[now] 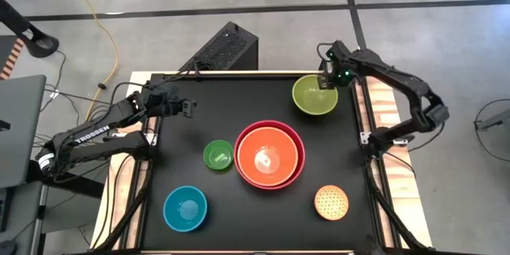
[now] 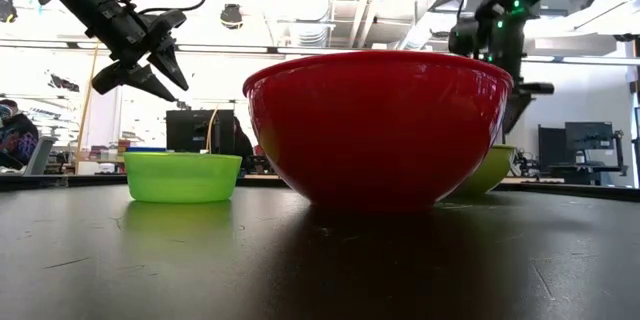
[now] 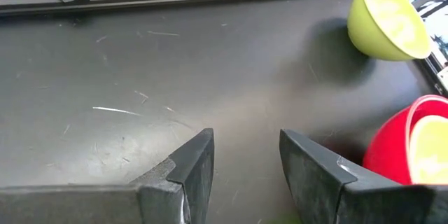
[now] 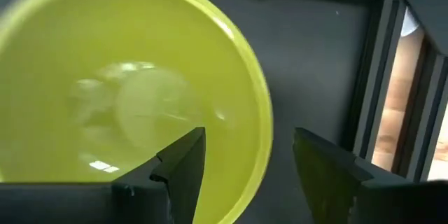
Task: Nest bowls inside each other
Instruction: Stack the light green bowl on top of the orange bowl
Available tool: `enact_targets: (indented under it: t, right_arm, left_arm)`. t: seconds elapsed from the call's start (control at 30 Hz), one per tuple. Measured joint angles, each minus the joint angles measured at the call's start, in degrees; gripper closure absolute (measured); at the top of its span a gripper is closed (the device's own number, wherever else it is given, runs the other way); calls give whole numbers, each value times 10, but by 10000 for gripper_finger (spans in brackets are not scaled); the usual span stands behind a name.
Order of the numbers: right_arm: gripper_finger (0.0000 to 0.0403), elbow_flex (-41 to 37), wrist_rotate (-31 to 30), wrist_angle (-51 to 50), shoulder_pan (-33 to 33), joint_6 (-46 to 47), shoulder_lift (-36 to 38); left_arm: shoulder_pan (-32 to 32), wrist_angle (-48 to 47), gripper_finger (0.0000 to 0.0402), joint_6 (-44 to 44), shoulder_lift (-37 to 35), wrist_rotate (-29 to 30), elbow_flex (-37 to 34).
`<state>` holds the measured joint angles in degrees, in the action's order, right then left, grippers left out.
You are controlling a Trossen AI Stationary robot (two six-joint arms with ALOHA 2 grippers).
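The red-pink bowl (image 1: 268,125) stands mid-table with the orange bowl (image 1: 268,158) nested in it. The bright green bowl (image 1: 218,155) sits just left of them, the teal bowl (image 1: 185,208) near left, the dotted yellow bowl (image 1: 331,202) near right. All rest on their bases. The olive green bowl (image 1: 314,96) stands at the far right. My right gripper (image 4: 248,154) hangs open over its rim (image 4: 262,112), one finger above the inside and one outside, touching nothing. My left gripper (image 3: 245,154) is open above bare table at the far left (image 1: 190,105).
A raised frame (image 1: 362,119) runs along the table's right edge, close to the olive bowl. Bare black tabletop (image 1: 239,96) lies between the two grippers along the far side. A dark box (image 1: 227,48) stands beyond the far edge.
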<state>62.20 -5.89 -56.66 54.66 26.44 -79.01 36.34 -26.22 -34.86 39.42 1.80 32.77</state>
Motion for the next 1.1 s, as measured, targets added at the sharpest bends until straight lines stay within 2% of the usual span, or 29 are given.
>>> enact_targets:
  t: [0.17,0.3,0.4,0.53,0.77,0.8,0.93,1.1]
  right_arm:
    - [170,-38,6,27,16,-34,-23]
    - [171,-67,35,59,18,-49,-29]
    - [182,-82,39,75,17,-49,-29]
    - [226,-95,40,85,18,-47,-29]
    - [372,-98,40,105,25,-43,-26]
    - [383,-98,43,110,27,-43,-23]
    - [377,-71,38,83,37,-33,-10]
    - [389,16,25,33,21,-31,23]
  left_arm:
    - [0,-1,250,-6,0,0,0]
    - [0,-1,250,-10,0,0,0]
    - [0,-1,250,-14,0,0,0]
    - [0,-1,250,-16,0,0,0]
    - [0,-1,250,-20,0,-2,0]
    - [0,-1,250,-20,0,-4,0]
    - [0,0,250,-21,0,-12,0]
    - [0,0,250,-15,0,-12,0]
